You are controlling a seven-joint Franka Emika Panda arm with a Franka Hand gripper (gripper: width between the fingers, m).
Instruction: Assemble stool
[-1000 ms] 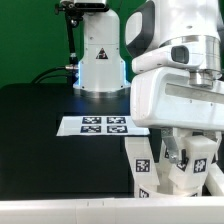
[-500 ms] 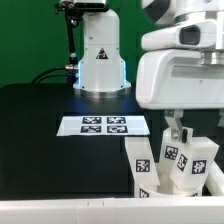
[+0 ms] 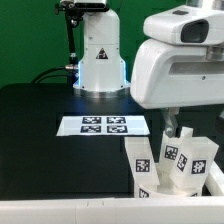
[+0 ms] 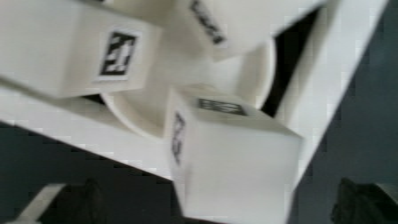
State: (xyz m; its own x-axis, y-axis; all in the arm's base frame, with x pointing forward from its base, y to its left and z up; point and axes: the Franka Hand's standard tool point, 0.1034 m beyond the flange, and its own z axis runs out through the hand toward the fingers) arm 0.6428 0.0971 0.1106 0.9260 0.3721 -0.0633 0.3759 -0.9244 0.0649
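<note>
Nearby, marker board (image 3: 103,125) lies beside tagged legs (image 3: 180,160).

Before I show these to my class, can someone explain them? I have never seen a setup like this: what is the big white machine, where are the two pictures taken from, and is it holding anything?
The big white machine is a robot arm that builds a small stool from loose parts. One picture comes from a camera off to the side. The other comes from a camera on the arm's wrist, looking down past its hand.

On the black table lies a thin flat marker board printed with square tags. It only helps the cameras find their bearings and is no part of the stool. At the side view's lower right stand chunky white legs with black-and-white tags. The wrist view shows them close up, with what looks like the round seat beneath.

The hand is hard to make out, but it is open and holds nothing.
</note>
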